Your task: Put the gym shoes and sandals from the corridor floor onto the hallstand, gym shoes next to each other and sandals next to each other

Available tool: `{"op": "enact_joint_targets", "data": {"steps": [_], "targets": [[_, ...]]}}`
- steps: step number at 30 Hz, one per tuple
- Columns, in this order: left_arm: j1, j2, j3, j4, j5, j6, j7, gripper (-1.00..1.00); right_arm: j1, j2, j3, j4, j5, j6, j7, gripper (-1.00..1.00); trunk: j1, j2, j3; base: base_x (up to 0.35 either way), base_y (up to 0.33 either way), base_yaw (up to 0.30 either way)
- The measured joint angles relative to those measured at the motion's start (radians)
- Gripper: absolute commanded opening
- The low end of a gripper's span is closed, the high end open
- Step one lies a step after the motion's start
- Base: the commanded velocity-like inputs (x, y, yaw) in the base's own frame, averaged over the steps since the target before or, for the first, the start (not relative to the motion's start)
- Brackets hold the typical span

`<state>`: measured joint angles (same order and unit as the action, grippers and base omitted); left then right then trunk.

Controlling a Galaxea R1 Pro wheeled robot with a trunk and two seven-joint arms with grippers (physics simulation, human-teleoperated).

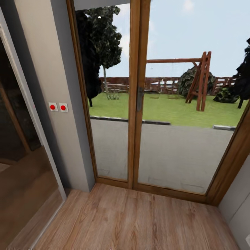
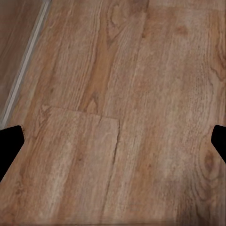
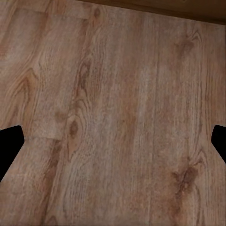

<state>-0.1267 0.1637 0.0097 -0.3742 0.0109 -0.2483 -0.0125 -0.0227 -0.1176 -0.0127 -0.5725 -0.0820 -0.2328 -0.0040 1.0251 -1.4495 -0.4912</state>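
Both claws hang over the light brown wood-grain plank corridor floor (image 1: 139, 218) with nothing between their dark fingertips. The left claw (image 2: 113, 141) has its tips spread to opposite edges of its wrist view, wide open and empty; the right claw (image 3: 113, 141) stands the same way above bare planks. From the head view, the robot faces a tall wood-framed glass door (image 1: 139, 104) giving onto a lawn with a wooden swing frame (image 1: 198, 80), and a grey wall with two small white switches with red buttons (image 1: 58, 107) to the left. No shoes, sandals or rack appear here, so the robot probably has to turn or drive to find them. Judging from the task, sneakers and leather sandals should be light and fairly soft; a grip across the heel or the side wall of each seems safest, since woven straps may flex.
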Motion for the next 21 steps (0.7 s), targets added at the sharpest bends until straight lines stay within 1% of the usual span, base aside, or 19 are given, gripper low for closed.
{"op": "enact_joint_targets", "data": {"steps": [14, 15, 21], "targets": [[0.0, -0.001, 0.0, 0.001, 0.001, -0.002, 0.0, 1.0, 0.0, 0.001, 0.0, 0.0, 0.0, 0.0, 0.0, 1.0, 0.0, 0.0, -0.016, -0.001, 0.001, 0.184], [0.0, -0.007, 0.001, 0.001, 0.001, -0.002, 0.0, 1.0, 0.0, 0.002, 0.0, 0.001, 0.0, 0.0, 0.0, 1.0, 0.0, 0.0, -0.017, 0.0, 0.0, 0.19], [0.0, -0.012, 0.001, 0.001, 0.0, 0.0, 0.0, 1.0, 0.0, 0.004, 0.0, 0.001, 0.0, -0.001, 0.0, 1.0, 0.0, 0.0, -0.024, 0.0, 0.0, 0.191]]}}
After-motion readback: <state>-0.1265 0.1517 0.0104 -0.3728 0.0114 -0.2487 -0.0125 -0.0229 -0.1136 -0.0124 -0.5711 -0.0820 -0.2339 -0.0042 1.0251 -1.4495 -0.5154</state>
